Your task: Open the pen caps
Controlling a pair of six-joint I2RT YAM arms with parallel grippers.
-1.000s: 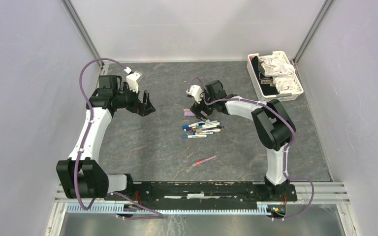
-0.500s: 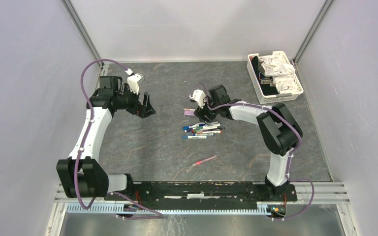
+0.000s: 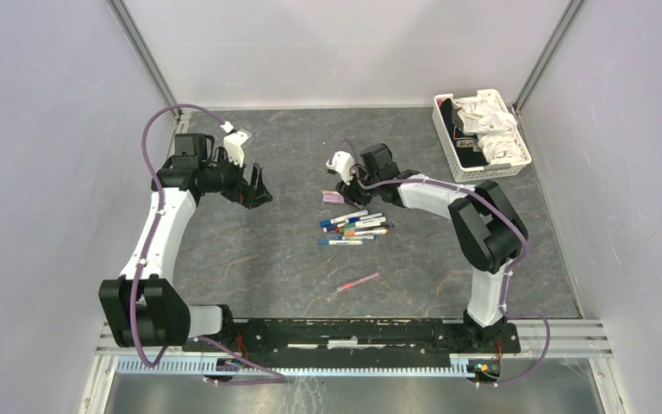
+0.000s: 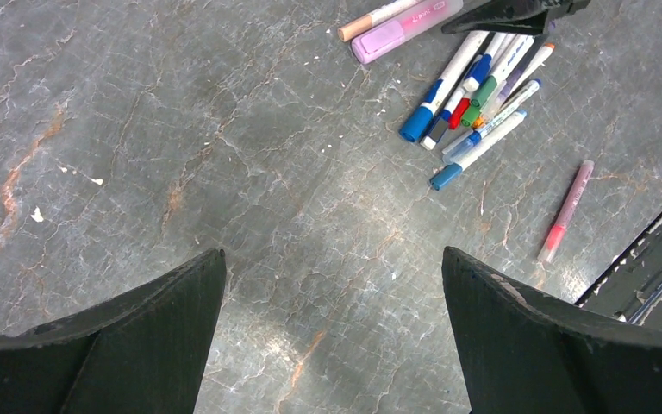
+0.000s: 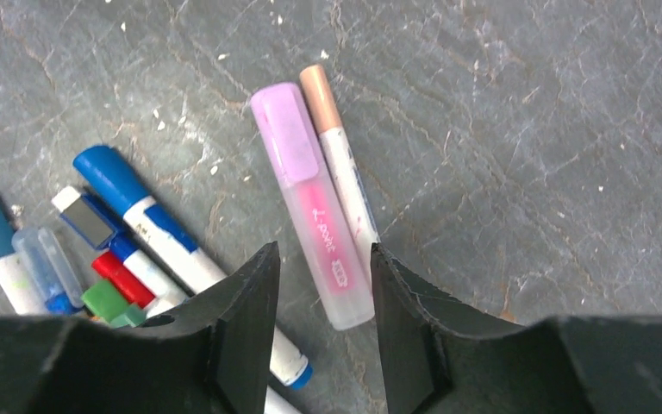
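A pink highlighter [image 5: 319,224] with a lilac cap [image 5: 283,129] lies on the grey table beside a slim pen with a tan cap [image 5: 319,90]. My right gripper [image 5: 323,250] stands low over the highlighter's rear end with its jaws partly drawn in on either side of it, and a gap still shows on the left. In front of it lies a bundle of pens [image 3: 355,227] with blue [image 5: 108,172], red [image 5: 116,274] and green [image 5: 103,300] caps on. My left gripper [image 4: 334,254] hangs wide open and empty over bare table to the left [image 3: 254,185].
A loose pink pen [image 3: 359,281] lies alone nearer the arm bases. A white slotted basket [image 3: 442,129] holding crumpled white things stands at the back right corner. Grey walls close in the table on three sides.
The right gripper's jaws have narrowed around the pink highlighter's end, with a small shift of the wrist. The left arm has stayed still.
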